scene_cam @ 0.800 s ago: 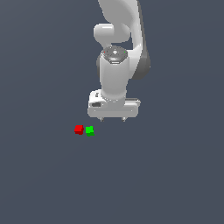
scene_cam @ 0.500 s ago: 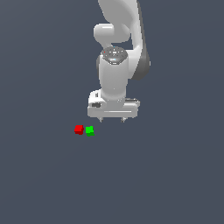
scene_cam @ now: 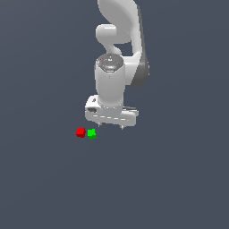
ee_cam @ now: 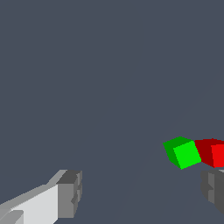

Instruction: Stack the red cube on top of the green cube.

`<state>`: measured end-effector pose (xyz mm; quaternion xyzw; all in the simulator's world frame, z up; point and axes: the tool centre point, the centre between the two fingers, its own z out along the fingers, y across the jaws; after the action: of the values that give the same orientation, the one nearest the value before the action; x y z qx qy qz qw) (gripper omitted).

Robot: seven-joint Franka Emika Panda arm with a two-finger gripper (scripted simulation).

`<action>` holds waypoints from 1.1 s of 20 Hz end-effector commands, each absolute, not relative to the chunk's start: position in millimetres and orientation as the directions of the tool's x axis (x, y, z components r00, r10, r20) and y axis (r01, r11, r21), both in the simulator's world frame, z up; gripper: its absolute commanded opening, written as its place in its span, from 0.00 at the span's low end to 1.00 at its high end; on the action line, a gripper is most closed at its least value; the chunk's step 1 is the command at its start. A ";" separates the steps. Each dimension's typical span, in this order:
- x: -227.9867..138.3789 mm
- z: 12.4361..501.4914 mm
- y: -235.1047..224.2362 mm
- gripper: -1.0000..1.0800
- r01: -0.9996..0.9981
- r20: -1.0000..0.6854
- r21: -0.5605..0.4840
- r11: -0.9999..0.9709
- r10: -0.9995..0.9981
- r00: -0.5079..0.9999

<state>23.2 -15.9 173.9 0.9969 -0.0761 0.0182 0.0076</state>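
Observation:
The red cube (scene_cam: 80, 132) and the green cube (scene_cam: 91, 133) rest side by side on the dark grey floor, touching or almost touching; red is toward the exterior view's left. Both show in the wrist view, green (ee_cam: 182, 152) beside red (ee_cam: 212, 152). My gripper (scene_cam: 110, 126) hangs open and empty well above the floor, a little to the exterior view's right of the green cube. In the wrist view its fingertips (ee_cam: 69, 194) stand far apart with nothing between them, and the cubes lie beside the other fingertip (ee_cam: 213, 187).
The flat dark grey floor (scene_cam: 170, 179) stretches all around. My white arm (scene_cam: 118, 53) rises behind the gripper.
The gripper has shifted slightly toward the exterior view's left, closer to the cubes. The cubes have not moved.

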 end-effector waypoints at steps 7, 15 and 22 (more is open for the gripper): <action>35.5 155.4 -51.3 0.96 -0.408 0.033 0.007 -0.913 -0.408 0.913; 37.3 134.6 -93.2 0.96 -0.660 0.027 0.002 -0.751 -0.660 0.751; 27.8 115.6 -130.0 0.96 -0.837 0.020 -0.001 -0.547 -0.837 0.547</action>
<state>30.5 -122.0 119.7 0.8935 -0.4489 0.0097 0.0049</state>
